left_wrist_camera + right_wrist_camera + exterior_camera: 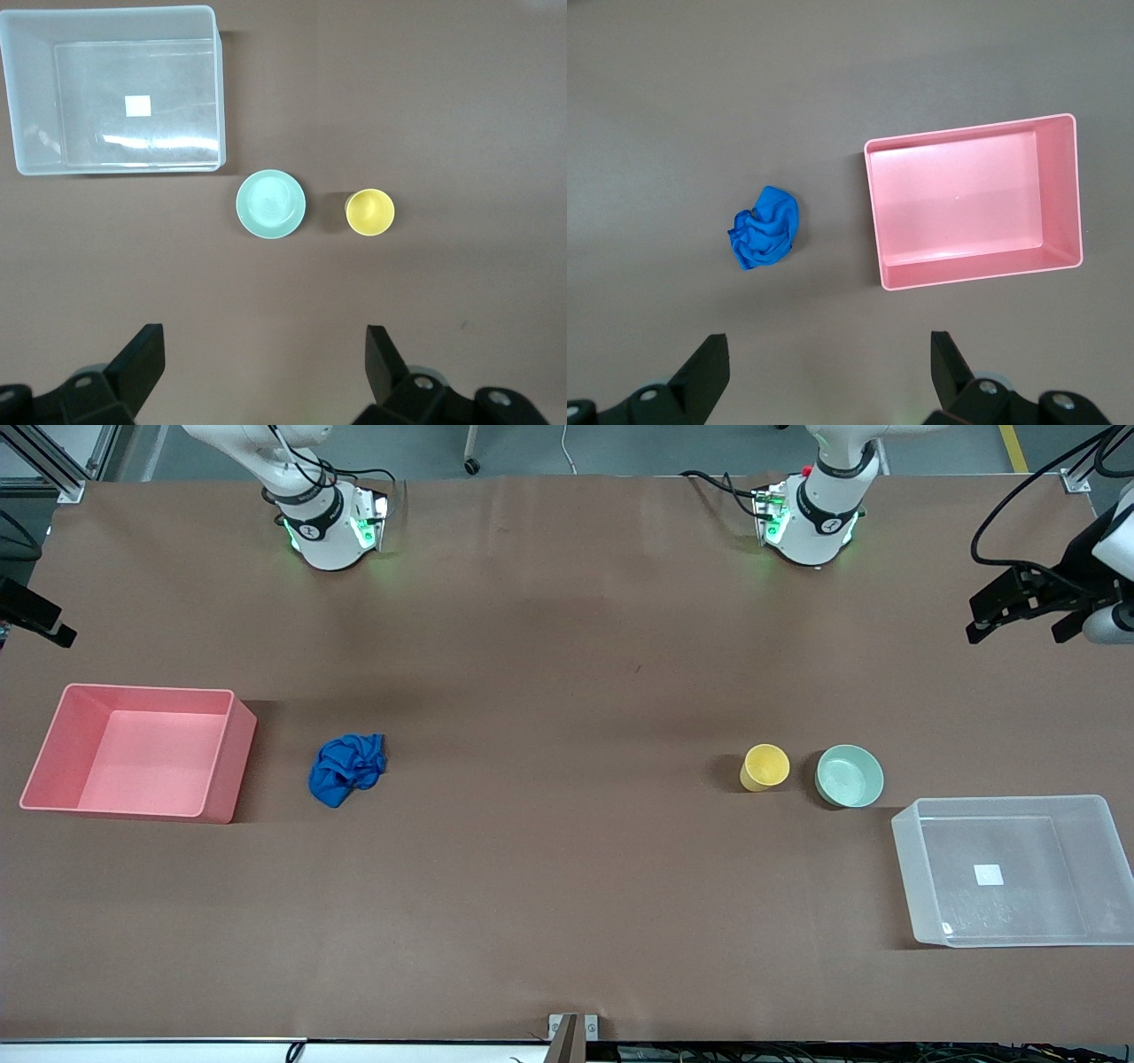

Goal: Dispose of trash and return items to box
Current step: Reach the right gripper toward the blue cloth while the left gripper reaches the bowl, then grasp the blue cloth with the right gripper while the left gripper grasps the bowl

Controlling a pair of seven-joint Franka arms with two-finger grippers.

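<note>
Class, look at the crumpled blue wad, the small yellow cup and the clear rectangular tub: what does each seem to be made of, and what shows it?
Crumpled blue wad: likely cloth, matte, with many soft folds.
Small yellow cup: probably plastic, with a smooth, even, opaque colour.
Clear rectangular tub: apparently translucent plastic, slightly glossy; the brown table and a white square sticker show through it.
</note>
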